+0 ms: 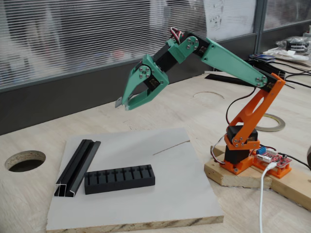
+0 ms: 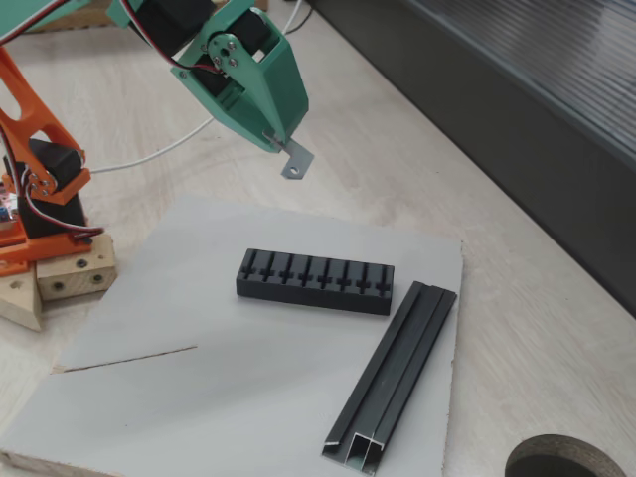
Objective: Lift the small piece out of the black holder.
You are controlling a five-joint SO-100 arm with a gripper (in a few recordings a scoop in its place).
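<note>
A fixed view: gripper (image 2: 281, 142) closed on small piece (image 2: 295, 160), sliver jutting below fingertips | high above black holder (image 2: 315, 281) | hole in sliver visible here.

- Teal-green gripper (image 1: 127, 103) and upper link, silver screws at the joints.
- Black servo blocks between the links.
- Orange lower link and base, bolted to a wooden block.
- Red-white-black wires at the joints.
</note>
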